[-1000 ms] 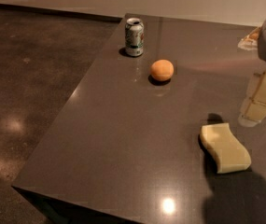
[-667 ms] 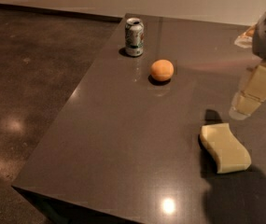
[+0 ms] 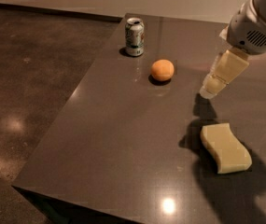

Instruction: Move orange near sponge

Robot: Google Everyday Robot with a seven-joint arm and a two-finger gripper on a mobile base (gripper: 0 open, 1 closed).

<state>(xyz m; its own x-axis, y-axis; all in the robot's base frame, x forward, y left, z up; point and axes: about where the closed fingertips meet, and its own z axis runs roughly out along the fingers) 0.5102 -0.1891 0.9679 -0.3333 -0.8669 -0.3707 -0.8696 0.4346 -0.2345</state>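
Over the right part of the worktop (image 3: 114, 139), my gripper (image 3: 210, 87) hangs in the air, tipped down toward the top. Its dark shadow falls just under it, so I think it is not touching the top yet. It is wide open. It has hold of nothing: the orange and the sponge both lie on the worktop by themselves.

My orange (image 3: 162, 70) sits toward the far edge, a little way in from the left edge. The sponge (image 3: 226, 147) lies flat closer to the near edge, over on the right. They are well apart, so the job is not done. My gripper is between the two, nearer the orange.

I think I hold it low and off to the side like this so it can reach across and get around the orange. The sponge is flat and will stay put, so it makes sense to bring the round orange to it.

A drink can (image 3: 134, 36) stands up by the far left corner, near the orange but not touching it. I should be careful there. A push could roll the orange or knock the can over.
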